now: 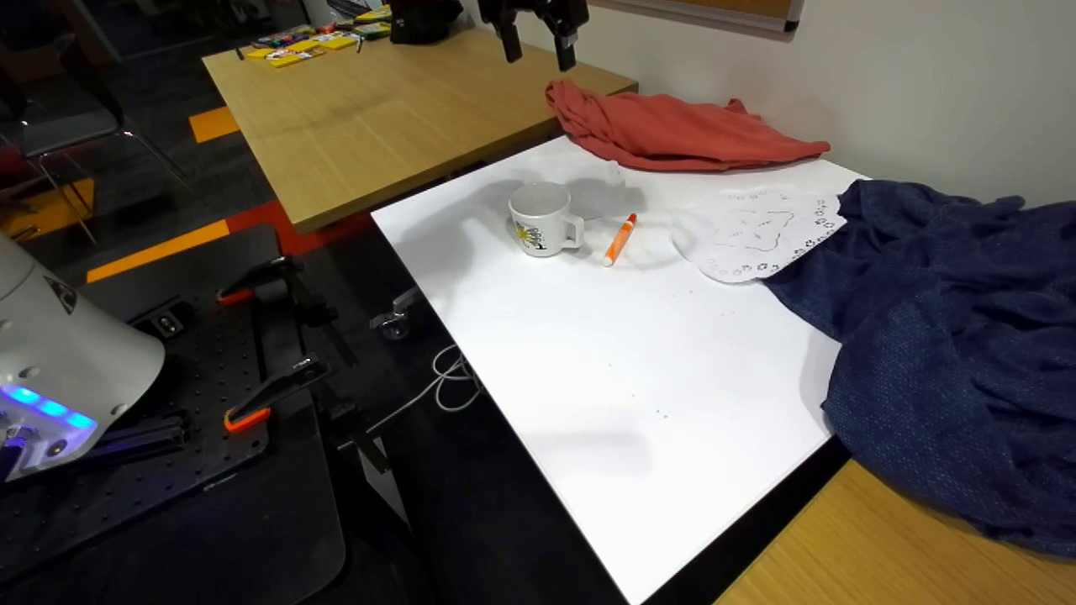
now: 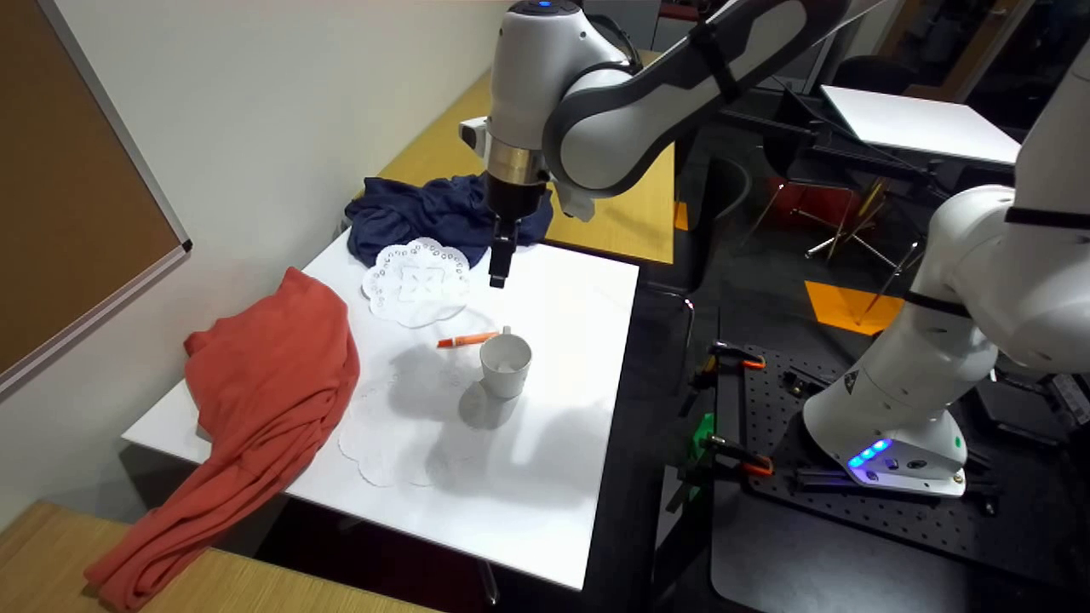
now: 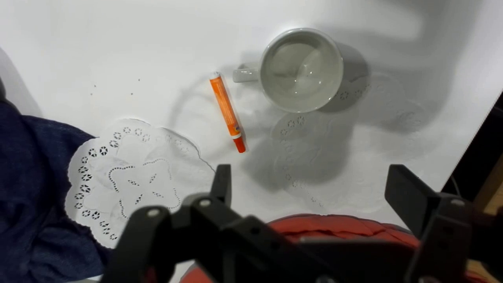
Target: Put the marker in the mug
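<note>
1. An orange marker (image 3: 228, 112) lies flat on a white tabletop (image 1: 672, 370), outside the mug (image 1: 538, 228), its white end nearer the mug's handle and its red cap pointing farther off.
2. The mug stands upright just beside the marker, handle turned toward it, a slim gap between the two. An exterior view catches a yellow-and-black print on its white side.
3. Overhead, the gripper (image 3: 308, 181) hangs well above the tabletop, its two dark fingers (image 3: 222, 184) spread wide apart in the wrist view.
4. A scalloped paper doily (image 3: 137, 177) rests near the marker's red end, part of its rim overlapping a rumpled navy cloth (image 1: 950, 361).
5. A second doily (image 2: 392, 443) lies by the mug, partly shadowed; whether the mug's base sits on it cannot be told.
6. A red cloth (image 2: 281, 366) drapes over the tabletop's edge and trails onto a wooden table (image 2: 264, 592), near a corkboard (image 2: 77, 187) on the wall.
7. The robot's white arm (image 2: 605, 132) extends above the scene, its base (image 2: 903, 400), lit by blue lights, mounted on a black perforated plate (image 2: 860, 515).
</note>
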{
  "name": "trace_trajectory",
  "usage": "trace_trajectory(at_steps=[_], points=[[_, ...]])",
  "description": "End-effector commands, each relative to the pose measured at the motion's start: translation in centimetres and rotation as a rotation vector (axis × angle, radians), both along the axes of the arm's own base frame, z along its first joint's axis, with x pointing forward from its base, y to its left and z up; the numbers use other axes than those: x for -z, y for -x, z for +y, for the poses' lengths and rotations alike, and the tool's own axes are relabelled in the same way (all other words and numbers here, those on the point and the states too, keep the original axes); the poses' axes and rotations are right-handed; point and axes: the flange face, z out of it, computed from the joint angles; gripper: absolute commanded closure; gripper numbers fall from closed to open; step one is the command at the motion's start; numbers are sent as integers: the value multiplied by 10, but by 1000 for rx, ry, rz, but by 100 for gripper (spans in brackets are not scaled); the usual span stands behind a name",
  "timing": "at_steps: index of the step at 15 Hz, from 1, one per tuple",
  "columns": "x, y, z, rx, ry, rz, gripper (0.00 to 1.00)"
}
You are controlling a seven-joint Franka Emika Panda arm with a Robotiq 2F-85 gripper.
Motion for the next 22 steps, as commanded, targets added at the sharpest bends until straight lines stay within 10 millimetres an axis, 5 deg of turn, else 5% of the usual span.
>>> trace_trajectory(at_steps=[1, 12, 22], points=[[4, -8, -2, -14, -2, -19, 0], [76, -57, -26, -48, 14, -22, 0], [153, -79, -21, -44, 34, 31, 0]])
